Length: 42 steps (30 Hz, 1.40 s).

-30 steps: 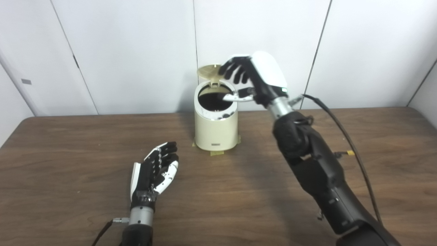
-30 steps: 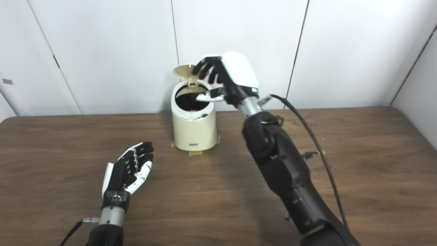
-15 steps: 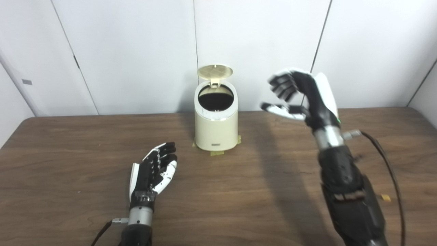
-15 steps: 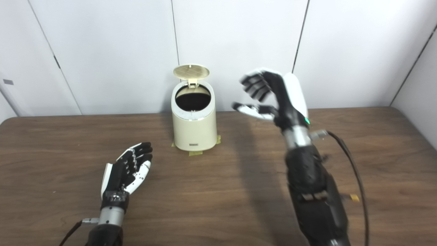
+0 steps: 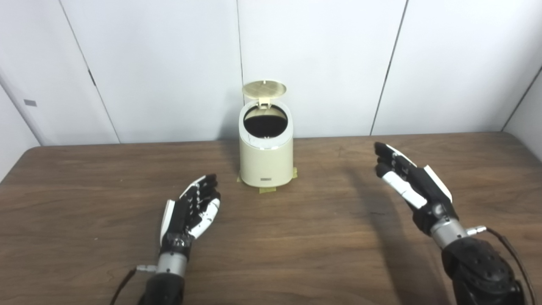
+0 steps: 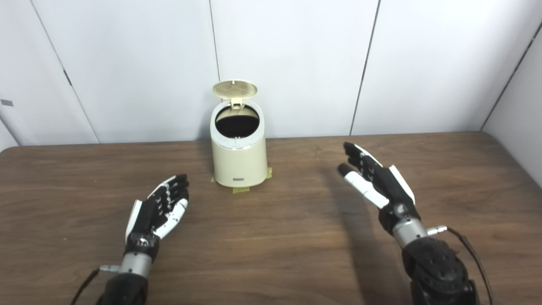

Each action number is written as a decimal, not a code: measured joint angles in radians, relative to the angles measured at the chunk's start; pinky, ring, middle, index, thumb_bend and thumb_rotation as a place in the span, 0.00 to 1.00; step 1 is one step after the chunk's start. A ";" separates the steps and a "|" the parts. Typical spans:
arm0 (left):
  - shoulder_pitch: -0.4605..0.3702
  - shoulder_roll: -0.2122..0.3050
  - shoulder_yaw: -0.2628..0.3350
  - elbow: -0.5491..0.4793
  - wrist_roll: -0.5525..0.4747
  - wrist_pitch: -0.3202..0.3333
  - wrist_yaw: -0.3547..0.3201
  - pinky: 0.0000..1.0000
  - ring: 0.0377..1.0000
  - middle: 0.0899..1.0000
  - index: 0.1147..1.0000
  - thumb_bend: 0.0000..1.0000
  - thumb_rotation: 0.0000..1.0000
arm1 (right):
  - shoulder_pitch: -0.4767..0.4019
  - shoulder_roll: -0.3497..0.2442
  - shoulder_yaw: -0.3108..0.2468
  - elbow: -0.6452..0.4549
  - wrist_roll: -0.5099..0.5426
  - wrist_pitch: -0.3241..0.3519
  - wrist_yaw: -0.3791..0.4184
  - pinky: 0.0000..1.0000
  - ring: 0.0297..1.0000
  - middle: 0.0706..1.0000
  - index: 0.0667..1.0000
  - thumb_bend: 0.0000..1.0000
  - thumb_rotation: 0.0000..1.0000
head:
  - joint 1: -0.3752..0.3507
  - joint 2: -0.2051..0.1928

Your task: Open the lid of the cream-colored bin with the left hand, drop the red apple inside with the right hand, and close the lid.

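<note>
The cream-colored bin stands at the back middle of the table, with its round lid tipped up and back, leaving the dark mouth uncovered. No apple shows anywhere; the bin's inside is too dark to see into. My left hand lies open near the table, in front and left of the bin, empty. My right hand hovers open to the bin's right, fingers stretched forward, holding nothing.
The bin sits on strips of yellowish tape stuck to the brown wooden table. White wall panels close off the back. A black cable runs from my right wrist.
My right hand left the bin's mouth, swung right and came down low toward me, its fingers straightening. The lid stays up. My left hand barely moved.
</note>
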State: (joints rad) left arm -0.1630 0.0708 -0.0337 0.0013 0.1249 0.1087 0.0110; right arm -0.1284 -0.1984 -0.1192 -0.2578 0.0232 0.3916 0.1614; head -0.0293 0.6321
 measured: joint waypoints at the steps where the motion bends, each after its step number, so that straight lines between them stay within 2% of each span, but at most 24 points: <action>1: -0.014 0.005 0.002 -0.005 0.000 0.006 -0.005 0.82 0.85 0.86 0.85 0.29 0.35 | 0.001 0.008 0.000 0.009 0.003 0.000 -0.005 0.91 0.96 0.95 0.93 0.55 1.00 | 0.005 -0.003; 5: -0.074 0.012 0.010 -0.048 0.000 0.032 -0.010 0.81 0.83 0.84 0.84 0.30 0.39 | 0.010 0.028 0.004 0.025 0.011 0.000 -0.014 0.92 0.96 0.95 0.93 0.57 1.00 | 0.034 -0.015; 10: -0.128 0.023 0.023 -0.050 0.001 0.051 -0.011 0.81 0.82 0.82 0.80 0.32 0.44 | 0.021 0.030 0.000 0.027 0.049 -0.003 -0.013 0.96 0.98 0.96 0.95 0.59 1.00 | 0.083 -0.049; 15: -0.165 0.039 0.045 -0.049 -0.005 0.059 -0.011 0.77 0.81 0.81 0.79 0.28 0.37 | 0.041 0.034 0.000 0.057 0.079 -0.010 -0.013 0.96 0.96 0.95 0.95 0.59 1.00 | 0.089 -0.077; 19: -0.232 0.060 0.052 -0.049 -0.006 0.066 -0.015 0.79 0.81 0.82 0.80 0.32 0.41 | 0.045 0.047 0.005 0.058 0.092 -0.019 -0.012 0.95 0.97 0.95 0.95 0.58 1.00 | 0.084 -0.095; 24: -0.310 0.069 0.048 -0.050 0.000 0.073 -0.018 0.76 0.80 0.81 0.80 0.31 0.38 | 0.057 0.073 0.009 0.063 0.105 -0.051 -0.013 0.93 0.96 0.95 0.94 0.56 1.00 | 0.083 -0.124; 28: -0.330 0.069 0.027 -0.047 0.017 0.073 -0.019 0.76 0.80 0.80 0.80 0.31 0.41 | 0.075 0.101 0.005 0.070 0.125 -0.053 -0.017 0.94 0.95 0.95 0.93 0.56 1.00 | 0.083 -0.144; 30: -0.338 0.069 0.021 -0.044 0.027 0.073 -0.019 0.77 0.81 0.81 0.81 0.31 0.40 | 0.078 0.108 0.003 0.078 0.127 -0.053 -0.021 0.96 0.96 0.95 0.93 0.56 1.00 | 0.089 -0.173; 35: -0.353 0.068 0.010 -0.024 0.031 0.058 -0.019 0.78 0.81 0.80 0.80 0.32 0.40 | 0.081 0.109 0.002 0.083 0.132 -0.059 -0.026 0.95 0.95 0.95 0.94 0.55 1.00 | 0.092 -0.210; 37: -0.353 0.066 0.003 -0.004 0.034 0.039 -0.018 0.79 0.81 0.81 0.81 0.34 0.39 | 0.085 0.108 0.007 0.092 0.130 -0.084 -0.024 0.94 0.95 0.95 0.94 0.54 1.00 | 0.091 -0.219; 42: -0.354 0.069 -0.021 0.036 0.047 0.032 -0.025 0.82 0.84 0.84 0.84 0.35 0.46 | 0.090 0.107 0.012 0.118 0.125 -0.134 -0.024 0.92 0.95 0.94 0.94 0.54 1.00 | 0.086 -0.233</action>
State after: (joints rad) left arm -0.5168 0.1394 -0.0547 0.0378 0.1714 0.1403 -0.0140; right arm -0.0384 -0.0914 -0.1071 -0.1400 0.1486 0.2581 0.1369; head 0.0568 0.3989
